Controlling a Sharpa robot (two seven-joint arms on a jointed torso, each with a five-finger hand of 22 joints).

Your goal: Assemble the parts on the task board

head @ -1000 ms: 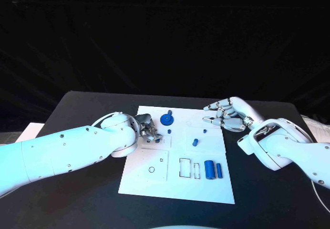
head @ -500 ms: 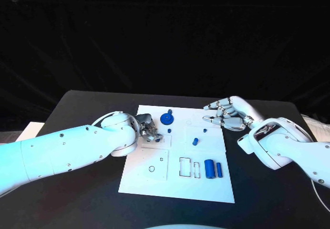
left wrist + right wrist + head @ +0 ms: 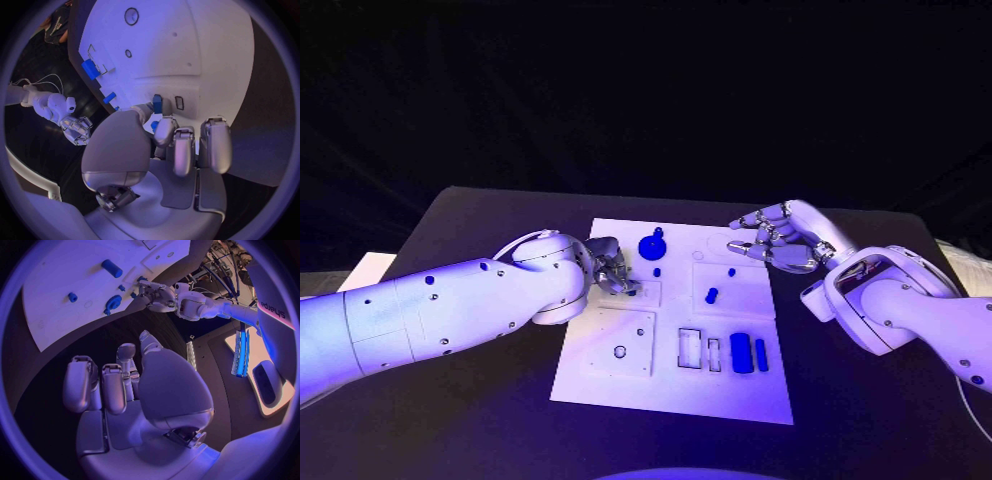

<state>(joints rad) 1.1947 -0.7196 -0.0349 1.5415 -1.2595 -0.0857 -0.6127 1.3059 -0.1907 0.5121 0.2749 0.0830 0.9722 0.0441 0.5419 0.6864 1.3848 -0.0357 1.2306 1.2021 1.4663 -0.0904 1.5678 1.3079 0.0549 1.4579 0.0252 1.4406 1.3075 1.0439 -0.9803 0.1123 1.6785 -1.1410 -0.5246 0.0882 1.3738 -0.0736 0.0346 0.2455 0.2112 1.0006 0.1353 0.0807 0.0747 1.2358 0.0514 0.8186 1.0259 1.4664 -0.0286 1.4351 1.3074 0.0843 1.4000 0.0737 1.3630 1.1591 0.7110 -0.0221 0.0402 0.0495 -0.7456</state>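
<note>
Two silver hands sit at the far end of the task board (image 3: 678, 395), which lies mid-table (image 3: 473, 215) on black.

Left hand (image 3: 609, 268) is at the board's far-left part, fingers (image 3: 181, 150) curled above the plate. In the left wrist view a small blue part (image 3: 157, 104) stands just past the fingertips, touching or nearly so; can't tell if it's actually pinched, so grip is unclear.

Right hand (image 3: 776, 240) hovers over the board's far-right corner, near the edge, fingers (image 3: 112, 387) loosely curled w/ gaps between them and nothing in them.

Parts on the board, head view:
- round blue gear-like piece (image 3: 651, 246) w/ a peg sticking up, at the far end, just beside the left hand
- small blue peg (image 3: 656, 271) just nearer than that
- small blue piece (image 3: 711, 295) about mid-board, right of centre
- wide blue block (image 3: 740, 353) and slim blue bar (image 3: 760, 353) side by side near the board's right edge, near end
- empty rectangular slots (image 3: 688, 347) just left of the block.

Right wrist view shows the gear piece, a blue cylinder and a small blue stud on the white plate, well apart from the right hand.
</note>
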